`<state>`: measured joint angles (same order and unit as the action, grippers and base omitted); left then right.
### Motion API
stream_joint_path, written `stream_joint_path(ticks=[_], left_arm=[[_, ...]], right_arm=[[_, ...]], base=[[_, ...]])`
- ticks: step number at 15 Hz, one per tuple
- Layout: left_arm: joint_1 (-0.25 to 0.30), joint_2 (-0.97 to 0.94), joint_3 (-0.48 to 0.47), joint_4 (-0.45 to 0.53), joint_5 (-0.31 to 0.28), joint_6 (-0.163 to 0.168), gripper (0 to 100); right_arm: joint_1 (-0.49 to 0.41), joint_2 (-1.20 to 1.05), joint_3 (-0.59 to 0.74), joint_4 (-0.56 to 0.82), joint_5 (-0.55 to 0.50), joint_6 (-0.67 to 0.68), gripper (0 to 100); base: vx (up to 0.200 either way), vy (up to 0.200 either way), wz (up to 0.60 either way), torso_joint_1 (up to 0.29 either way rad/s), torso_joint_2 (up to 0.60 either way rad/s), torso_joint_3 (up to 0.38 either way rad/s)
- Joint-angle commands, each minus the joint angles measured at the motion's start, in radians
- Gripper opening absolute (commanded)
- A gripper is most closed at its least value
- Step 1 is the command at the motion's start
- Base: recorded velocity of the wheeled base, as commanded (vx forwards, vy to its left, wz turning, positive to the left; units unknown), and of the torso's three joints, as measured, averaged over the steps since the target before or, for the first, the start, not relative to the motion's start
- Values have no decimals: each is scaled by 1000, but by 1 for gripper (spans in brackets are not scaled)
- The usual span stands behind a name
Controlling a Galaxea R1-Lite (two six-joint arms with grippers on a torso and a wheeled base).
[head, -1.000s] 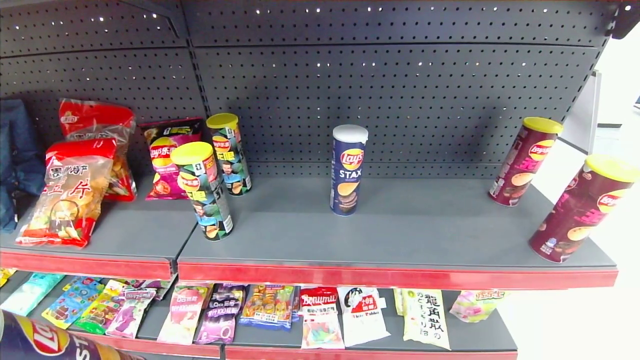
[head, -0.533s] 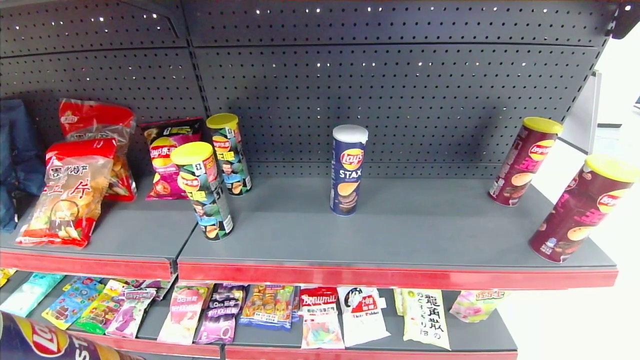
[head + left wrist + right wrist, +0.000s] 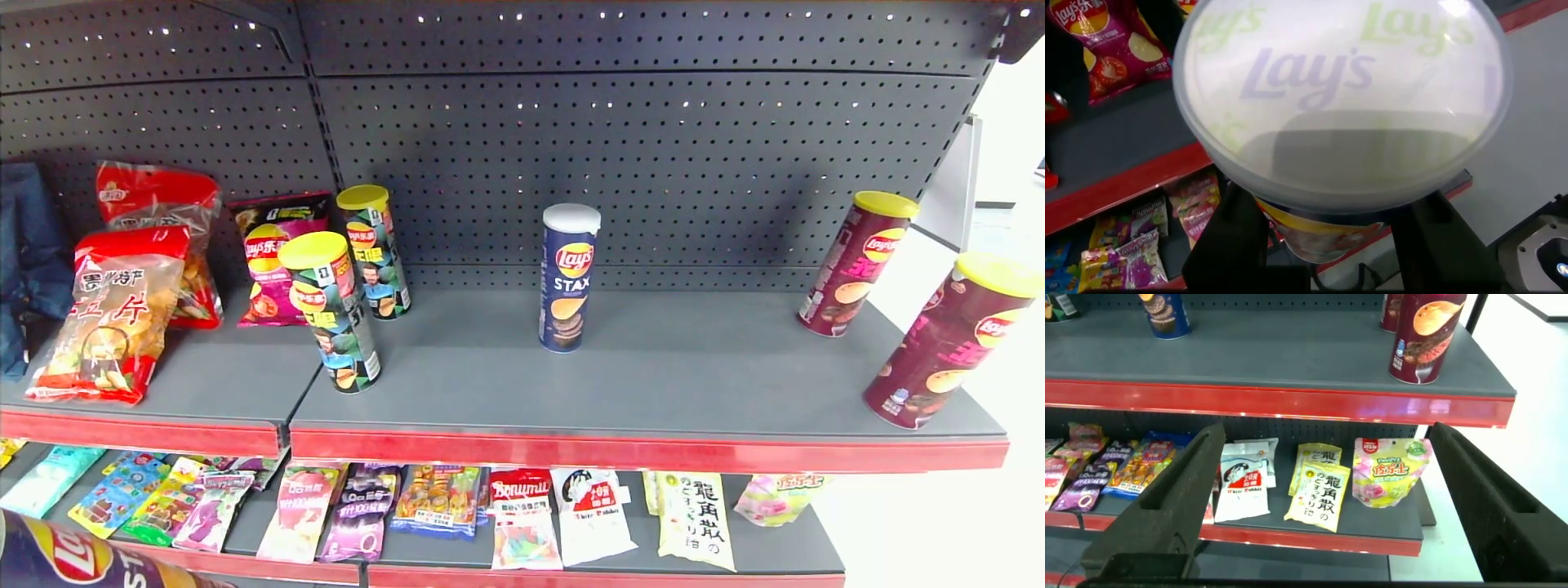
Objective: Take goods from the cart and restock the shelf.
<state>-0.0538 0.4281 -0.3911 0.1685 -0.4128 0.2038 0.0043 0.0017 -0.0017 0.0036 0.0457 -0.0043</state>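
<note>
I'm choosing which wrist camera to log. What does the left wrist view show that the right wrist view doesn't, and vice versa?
Left wrist view: the clear-lidded chip can clamped in the left gripper, plus a pink chip bag. Right wrist view: the open, empty right gripper and a maroon can at the shelf's end. Both: the red shelf edge and snack packets below.

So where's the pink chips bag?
In the head view, the pink bag stands back left on the upper shelf, between a red bag and a yellow-lidded can.
</note>
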Motion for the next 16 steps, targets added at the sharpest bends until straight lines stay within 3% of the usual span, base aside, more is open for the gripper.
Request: stream_joint_path(ticks=[1, 2, 3, 4, 5, 7, 8, 12, 16], left_arm=[[0, -17, 3, 2, 0, 8, 0], [2, -29, 9, 3, 3, 32, 0], [2, -35, 9, 3, 3, 35, 0], [2, -34, 6, 2, 5, 37, 0], [3, -31, 8, 2, 19, 37, 0], [2, -20, 8, 0, 45, 35, 0], [2, -28, 9, 2, 45, 32, 0], [3, -28, 8, 2, 61, 32, 0], [2, -25, 5, 3, 94, 32, 0]], right_arm=[[2, 11, -1, 1, 2, -3, 100], [10, 32, -3, 3, 19, -28, 100], [20, 67, -60, -1, 79, -54, 100], [16, 199, -182, 10, 111, -49, 100], [22, 471, -397, 10, 125, -19, 100], [143, 719, -529, -2, 204, -155, 100], [183, 851, -569, -31, 203, -197, 100], [324, 1282, -636, -409, 189, -112, 100], [358, 1515, -721, -525, 190, -103, 100]], base=[[0, 0, 0, 0, 0, 0], [0, 0, 0, 0, 0, 0], [0, 0, 0, 0, 0, 0], [0, 0, 0, 0, 0, 0], [0, 0, 0, 0, 0, 0], [0, 0, 0, 0, 0, 0], [0, 0, 0, 0, 0, 0], [0, 0, 0, 0, 0, 0], [0, 0, 0, 0, 0, 0]])
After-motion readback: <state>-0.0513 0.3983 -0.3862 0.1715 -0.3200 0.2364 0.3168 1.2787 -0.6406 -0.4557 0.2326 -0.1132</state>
